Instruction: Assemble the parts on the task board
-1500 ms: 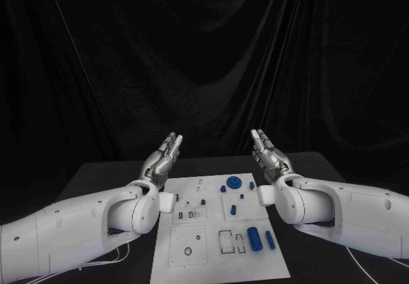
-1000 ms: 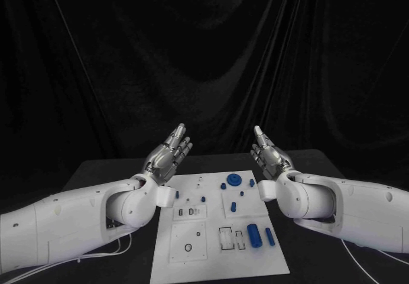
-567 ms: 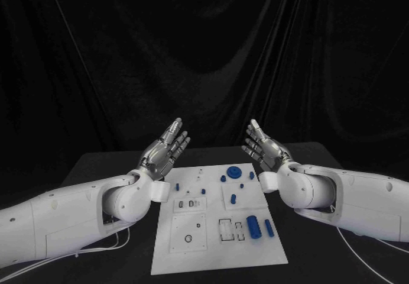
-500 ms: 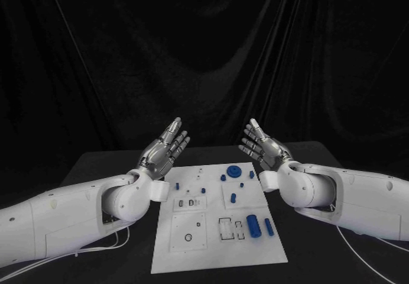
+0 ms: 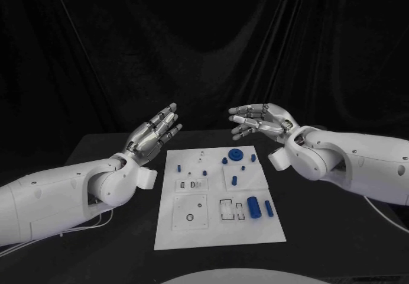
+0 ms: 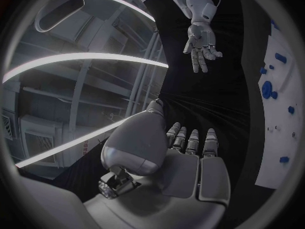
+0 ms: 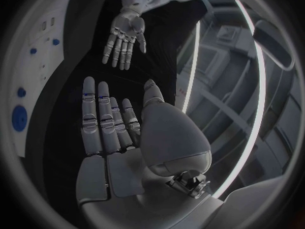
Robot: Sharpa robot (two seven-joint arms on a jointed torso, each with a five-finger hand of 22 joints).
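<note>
Above the far end of the task board (image 5: 217,198), both hands hang in the air, holding nothing.

Left hand (image 5: 154,134): released, fingers straight and spread, palm turned toward the middle. Since a second and a half ago it has lifted from beside the board's far left corner.

Right hand (image 5: 260,122): about half open, fingers closing. It has rolled from an upright, edge-on pose to a sideways one, fingers now pointing toward the left hand. The two hands stand well apart, facing each other across the board's far edge.

Task board: white plate lying flat on the black counter (image 5: 341,225), between the two arms. The whole view has shifted, so its apparent slide is the camera's.

Parts: a blue disc (image 5: 233,154) and several small blue pieces (image 5: 237,178) at the far end; a thick blue cylinder (image 5: 254,207) and a slimmer blue rod (image 5: 268,207) lying side by side at the near right. None touched by either hand.

Reading: the change is in the hands alone, a raising of both and a partial closing of the right. No part appears gripped or seated by either hand, so assembly looks not yet begun; a first reach down to a part is the likely next need.
</note>
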